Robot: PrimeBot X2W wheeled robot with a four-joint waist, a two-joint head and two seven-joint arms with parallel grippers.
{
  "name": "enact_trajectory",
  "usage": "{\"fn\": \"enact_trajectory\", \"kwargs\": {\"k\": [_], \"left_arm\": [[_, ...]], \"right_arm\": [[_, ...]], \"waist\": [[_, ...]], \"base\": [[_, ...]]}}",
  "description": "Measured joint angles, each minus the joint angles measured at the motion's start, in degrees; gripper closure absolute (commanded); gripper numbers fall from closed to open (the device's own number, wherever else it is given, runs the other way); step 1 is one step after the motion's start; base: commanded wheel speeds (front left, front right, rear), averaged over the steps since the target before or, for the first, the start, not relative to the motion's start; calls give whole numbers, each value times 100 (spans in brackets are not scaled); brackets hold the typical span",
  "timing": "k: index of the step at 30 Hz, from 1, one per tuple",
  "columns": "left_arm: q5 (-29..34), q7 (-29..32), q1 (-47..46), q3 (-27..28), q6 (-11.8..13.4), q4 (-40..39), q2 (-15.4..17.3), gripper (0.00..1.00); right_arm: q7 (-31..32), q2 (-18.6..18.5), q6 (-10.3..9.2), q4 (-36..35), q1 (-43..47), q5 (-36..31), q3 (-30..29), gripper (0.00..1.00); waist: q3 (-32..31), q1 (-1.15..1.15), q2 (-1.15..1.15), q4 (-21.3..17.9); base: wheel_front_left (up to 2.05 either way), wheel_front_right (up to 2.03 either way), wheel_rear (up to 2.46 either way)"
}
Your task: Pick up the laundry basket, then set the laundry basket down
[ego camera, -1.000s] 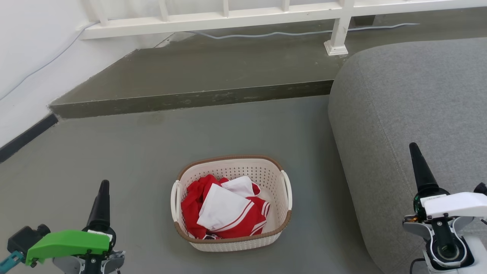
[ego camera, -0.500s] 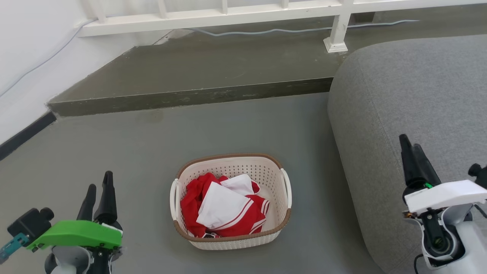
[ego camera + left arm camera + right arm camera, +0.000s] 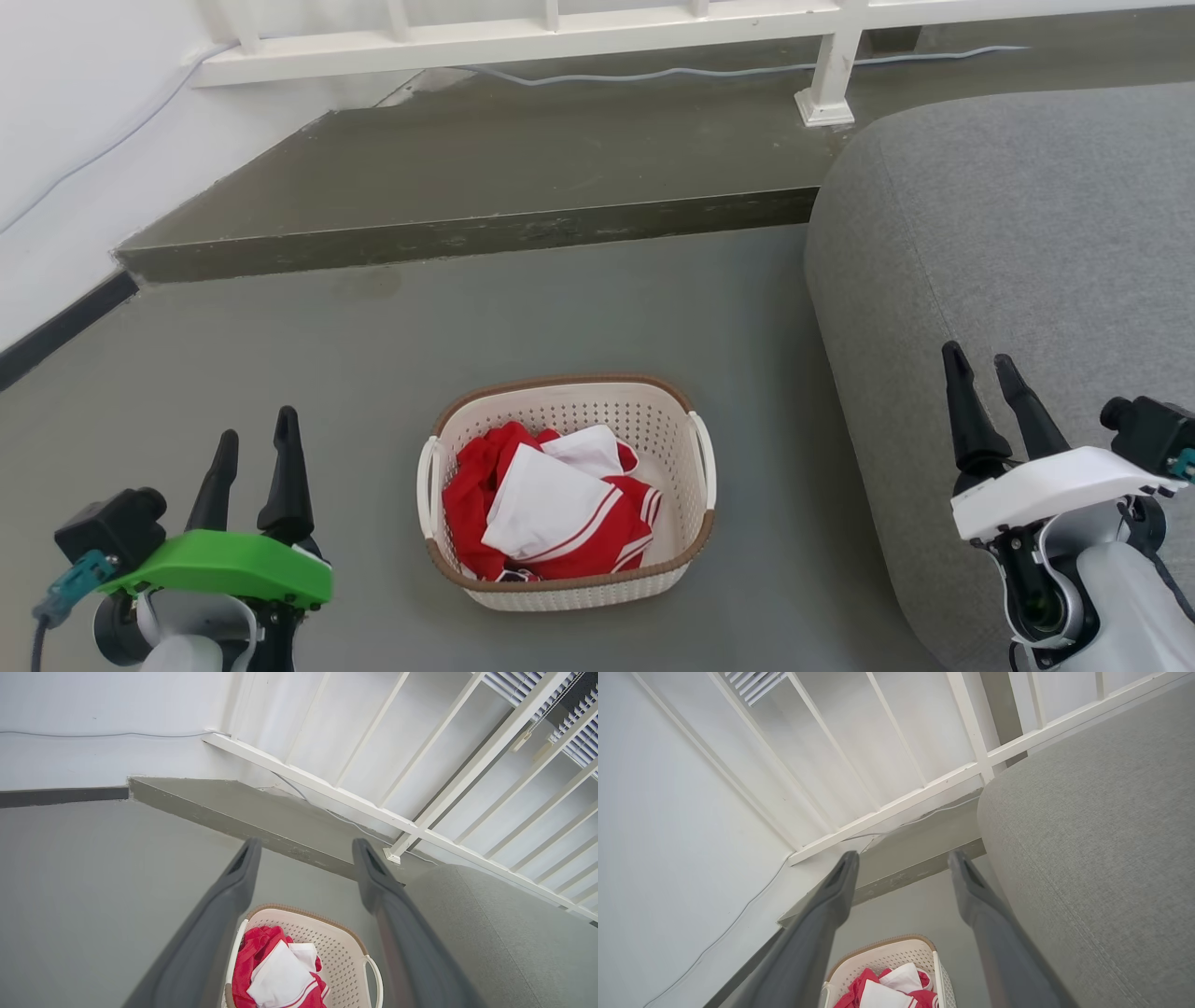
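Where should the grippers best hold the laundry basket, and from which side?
Take the laundry basket by its white loop handles: left gripper on the left handle, right gripper on the right handle, each from outside. The loops stick out from both sides.

Perforated plastic laundry basket (image 3: 672, 439), matt grey floor (image 3: 373, 373), woven-cloth sofa (image 3: 1008, 233)
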Motion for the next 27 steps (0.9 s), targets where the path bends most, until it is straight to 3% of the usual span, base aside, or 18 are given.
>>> {"fn": "enact_trajectory", "kwargs": {"k": [27], "left_arm": [[2037, -548, -1, -197, 142, -97, -63, 0]], "right_arm": [[-552, -126, -314, 3, -102, -1905, 417, 0]], "waist": [[-80, 0, 0, -37]], "base": [[0, 0, 0]]}}
